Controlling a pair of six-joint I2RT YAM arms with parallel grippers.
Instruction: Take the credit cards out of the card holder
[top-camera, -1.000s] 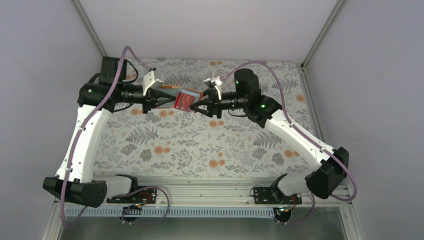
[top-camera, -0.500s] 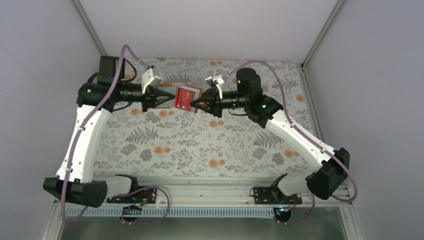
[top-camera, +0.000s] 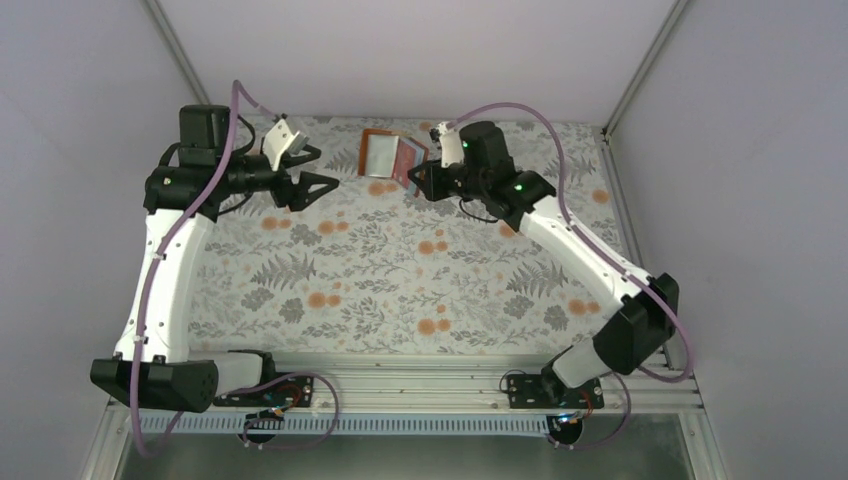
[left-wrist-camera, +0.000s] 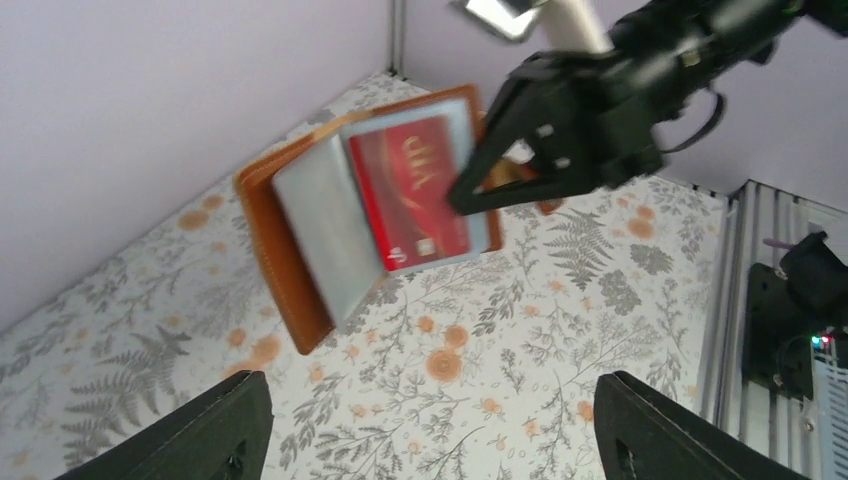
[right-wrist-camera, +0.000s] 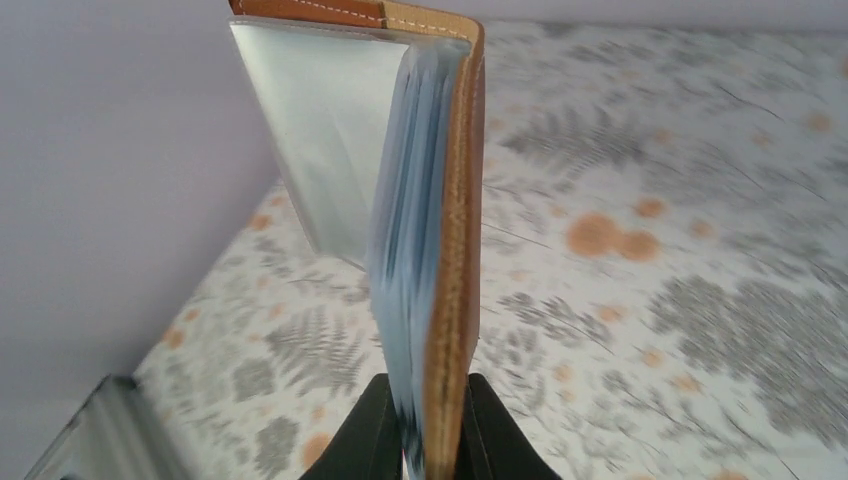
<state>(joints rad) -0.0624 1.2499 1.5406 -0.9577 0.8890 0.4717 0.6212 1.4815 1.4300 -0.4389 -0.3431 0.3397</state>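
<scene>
Card holder is held open like a book by the right gripper, whose fingers are clamped on the edge of one cover. Its brown leather cover, fanned pale grey-blue pockets and a red card with gold lettering are shown. Nearer than the holder a wide stretch of floral table is seen, the left gripper is spread wide and empty, apart to the holder's left, and the back wall is met just beyond the holder.
</scene>
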